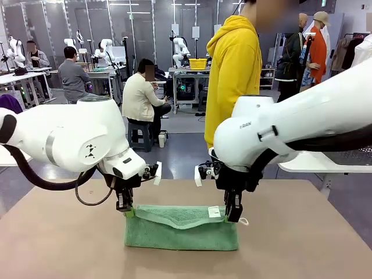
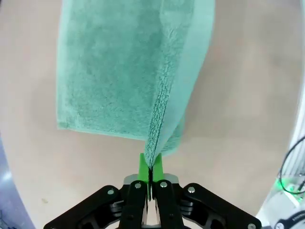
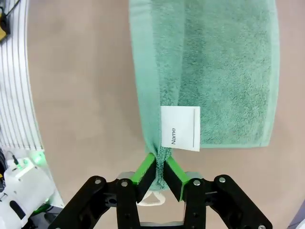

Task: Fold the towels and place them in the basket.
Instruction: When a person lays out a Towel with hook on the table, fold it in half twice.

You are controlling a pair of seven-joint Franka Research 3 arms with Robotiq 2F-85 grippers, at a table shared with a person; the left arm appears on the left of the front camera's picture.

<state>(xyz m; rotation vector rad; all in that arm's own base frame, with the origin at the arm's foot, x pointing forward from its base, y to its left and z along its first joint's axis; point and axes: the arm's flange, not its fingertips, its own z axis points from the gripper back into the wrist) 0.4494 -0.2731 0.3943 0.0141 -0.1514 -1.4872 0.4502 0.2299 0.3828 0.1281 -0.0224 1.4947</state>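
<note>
Two far corners of the green towel are pinched: the left gripper clenches the left one, the right gripper the right. The towel hangs from both grippers over the middle of the surface.

Grey floor, workbenches behind brown table

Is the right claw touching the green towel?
Touching. In the right wrist view, the right claw is pinched shut on a corner of the green towel, just under the white tag.
</note>
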